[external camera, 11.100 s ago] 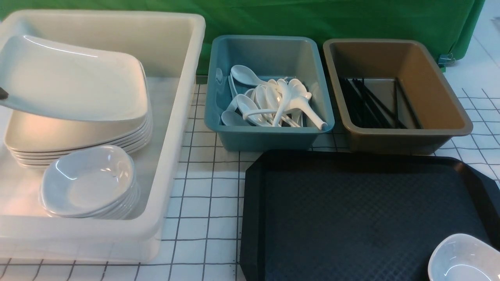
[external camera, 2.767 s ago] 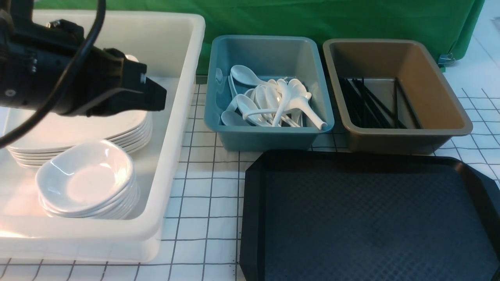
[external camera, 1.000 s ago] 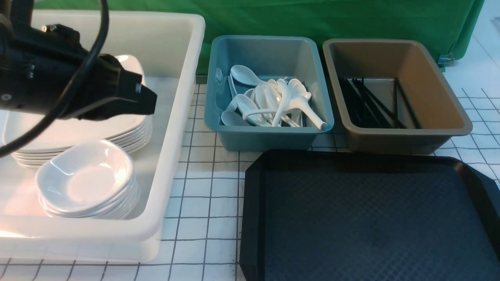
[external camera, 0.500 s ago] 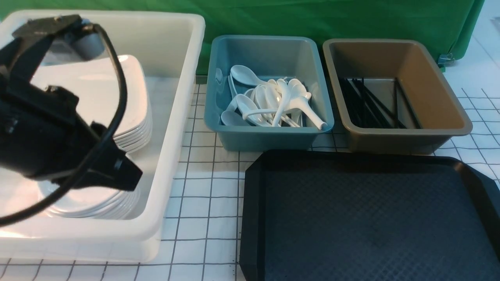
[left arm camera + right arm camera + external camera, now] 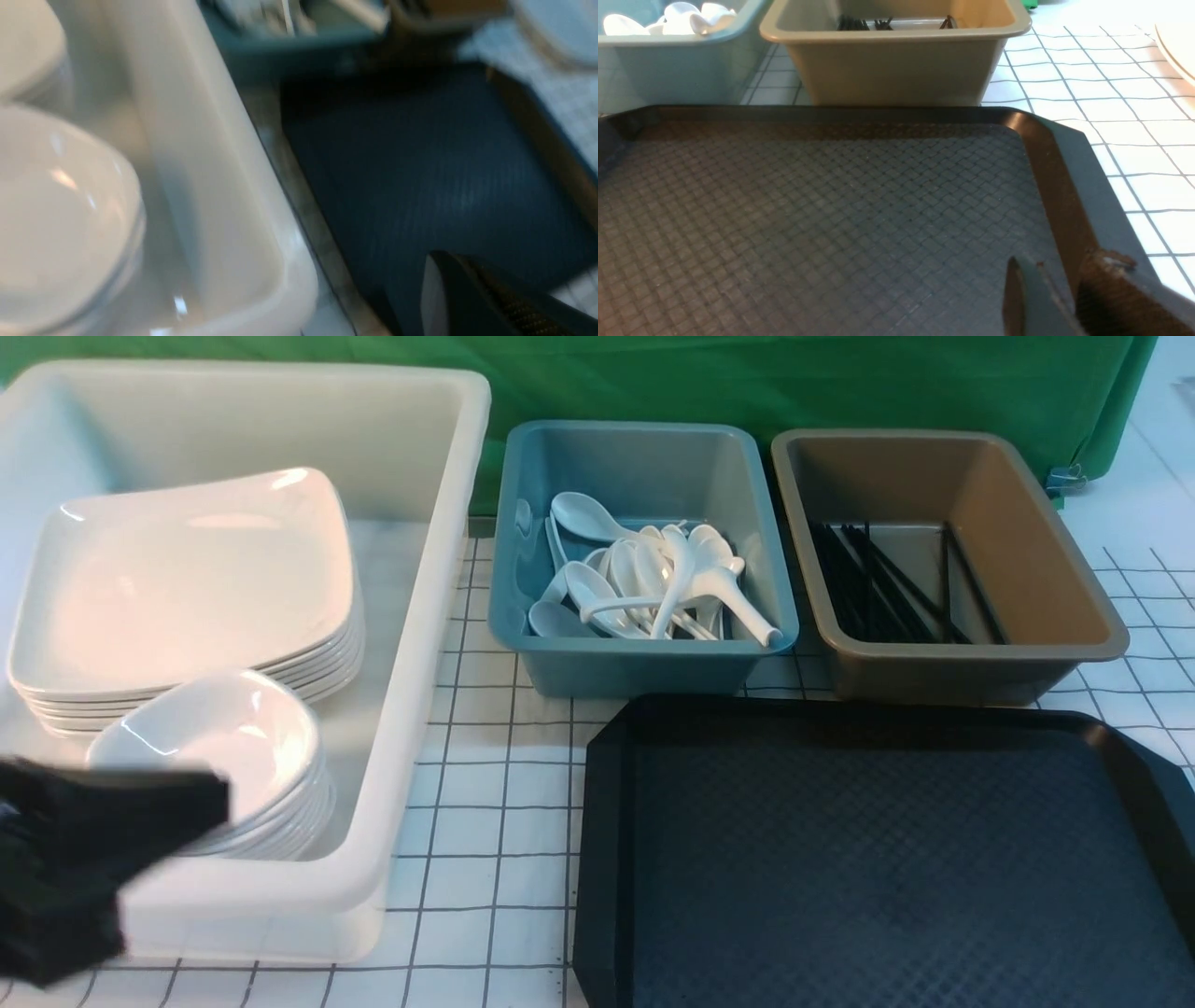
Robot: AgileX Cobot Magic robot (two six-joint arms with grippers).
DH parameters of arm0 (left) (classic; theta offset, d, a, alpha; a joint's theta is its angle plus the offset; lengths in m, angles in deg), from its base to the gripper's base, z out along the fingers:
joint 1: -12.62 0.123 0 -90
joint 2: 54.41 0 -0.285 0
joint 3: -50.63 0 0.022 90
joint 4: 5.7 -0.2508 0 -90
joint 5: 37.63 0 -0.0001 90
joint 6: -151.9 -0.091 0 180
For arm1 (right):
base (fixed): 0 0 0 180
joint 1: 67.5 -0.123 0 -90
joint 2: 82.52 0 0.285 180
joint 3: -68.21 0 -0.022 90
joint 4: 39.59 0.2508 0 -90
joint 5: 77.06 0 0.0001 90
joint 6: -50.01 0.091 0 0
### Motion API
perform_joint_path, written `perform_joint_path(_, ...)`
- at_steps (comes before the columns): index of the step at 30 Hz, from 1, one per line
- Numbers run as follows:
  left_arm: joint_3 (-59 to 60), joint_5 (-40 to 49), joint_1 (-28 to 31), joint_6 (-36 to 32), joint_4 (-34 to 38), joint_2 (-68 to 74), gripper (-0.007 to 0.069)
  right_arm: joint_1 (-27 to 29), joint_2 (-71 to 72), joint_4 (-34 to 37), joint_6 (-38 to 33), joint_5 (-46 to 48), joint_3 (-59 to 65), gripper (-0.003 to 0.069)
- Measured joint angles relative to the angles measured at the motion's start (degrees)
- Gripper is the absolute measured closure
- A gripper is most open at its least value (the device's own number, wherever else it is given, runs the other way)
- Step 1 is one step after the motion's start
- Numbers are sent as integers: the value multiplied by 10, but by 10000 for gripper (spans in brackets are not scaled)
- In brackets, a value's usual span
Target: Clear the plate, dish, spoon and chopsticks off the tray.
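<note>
From my remote seat the tray (image 5: 887, 859) was bare — left gripper (image 5: 140, 812) pinched closed with nothing in it by the white tub (image 5: 411, 616); right gripper (image 5: 1045, 294) — couldn't tell.

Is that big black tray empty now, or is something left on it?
Empty, as far as can be seen. The tray shows only bare diamond-patterned surface in the front and right wrist views; its nearest edge lies outside the pictures.
</note>
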Motion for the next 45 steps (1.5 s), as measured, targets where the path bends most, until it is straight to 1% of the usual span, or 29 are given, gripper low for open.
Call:
perform_joint_path(1,15,-39,0,1,1,-17,620,0,0,0,0,0,0,426)
perform_joint_path(2,30,-98,0,4,1,-38,620,0,0,0,0,0,0,424)
perform_joint_path(3,38,-120,0,5,2,-50,620,0,0,0,0,0,0,424)
perform_joint_path(5,55,-192,0,6,3,-74,620,0,0,0,0,0,0,420)
perform_joint_path(8,66,-232,0,7,3,-84,620,0,0,0,0,0,0,420)
perform_joint_path(10,71,-244,0,7,1,-84,620,0,0,0,0,0,0,420)
perform_joint_path(16,78,-244,0,7,-18,-84,620,0,0,0,0,0,0,419)
perform_joint_path(19,78,-243,0,7,-48,-84,620,0,0,0,0,0,0,419)
perform_joint_path(20,78,-243,0,7,-74,-84,620,0,0,0,0,0,0,419)
perform_joint_path(22,78,-242,0,7,-94,-84,620,0,0,0,0,0,0,419)
perform_joint_path(23,78,-236,0,7,-116,-84,620,0,0,0,0,0,0,419)
perform_joint_path(28,91,-215,0,8,-144,-84,620,0,0,0,0,0,0,419)
perform_joint_path(33,172,-208,0,73,-232,-142,620,0,0,0,0,0,0,419)
perform_joint_path(35,212,-207,10,110,-260,-181,620,0,0,0,0,0,0,419)
perform_joint_path(38,265,-206,51,142,-270,-245,620,0,0,0,0,0,0,419)
perform_joint_path(42,328,-208,111,149,-270,-296,620,0,0,0,0,0,0,419)
perform_joint_path(45,368,-226,125,149,-270,-302,620,0,0,0,0,0,0,419)
